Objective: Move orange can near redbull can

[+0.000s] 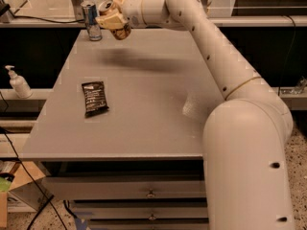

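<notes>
**Orange can carried aloft at the counter's far left corner**

The robot's gripper [111, 22] hangs above the far left corner of the grey counter [153, 114], its two fingers pinching the orange can [120, 31]. The can is tilted, with its silver top turned toward the far left, and it is clear of the surface; a soft shadow [129, 61] lies on the counter beneath it. The redbull can [91, 22] stands upright just to the left, close to the far edge. The two cans are near each other but appear apart. The long white arm [206, 37] reaches in from the near right corner. A dark snack packet [94, 98] lies flat toward the left edge, well away from both cans, and a soap bottle [18, 83] stands off the counter to the left.

By the look of it, the carry is almost over and the placing step is in hand. The next move seems to call for righting the can, lowering it straight onto the bare surface beside the redbull can, and then spreading the fingers. The gap is narrow, so a sideways drift could knock the slim can over.
</notes>
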{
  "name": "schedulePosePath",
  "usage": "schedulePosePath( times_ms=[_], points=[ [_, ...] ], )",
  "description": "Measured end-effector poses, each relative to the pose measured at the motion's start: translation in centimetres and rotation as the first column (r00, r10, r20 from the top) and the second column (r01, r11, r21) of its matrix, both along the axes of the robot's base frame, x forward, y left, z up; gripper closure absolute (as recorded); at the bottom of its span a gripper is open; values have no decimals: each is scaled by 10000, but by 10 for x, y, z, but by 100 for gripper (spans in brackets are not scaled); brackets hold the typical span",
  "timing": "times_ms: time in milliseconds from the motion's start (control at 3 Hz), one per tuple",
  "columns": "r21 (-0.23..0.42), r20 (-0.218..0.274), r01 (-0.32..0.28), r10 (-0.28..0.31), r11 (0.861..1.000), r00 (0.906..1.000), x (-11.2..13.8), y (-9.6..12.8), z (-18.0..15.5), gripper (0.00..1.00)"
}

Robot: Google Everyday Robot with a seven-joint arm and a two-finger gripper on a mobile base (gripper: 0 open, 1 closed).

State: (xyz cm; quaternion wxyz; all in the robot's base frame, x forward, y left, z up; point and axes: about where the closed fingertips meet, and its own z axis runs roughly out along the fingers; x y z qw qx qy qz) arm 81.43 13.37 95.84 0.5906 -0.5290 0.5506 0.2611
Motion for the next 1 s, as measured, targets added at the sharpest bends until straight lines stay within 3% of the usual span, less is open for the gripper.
schedulePosePath(
  times_ms=[333,667,1000],
  points=[
    [-144,-319,412,-416,9990,9986,14,6,-6,100],
    [-461,-698,1266,-1296,9909,9891,31,10,-14,100],
    [-361,-1222,2197,-2225,9749,9673,50,9,-26,100]
  ],
)
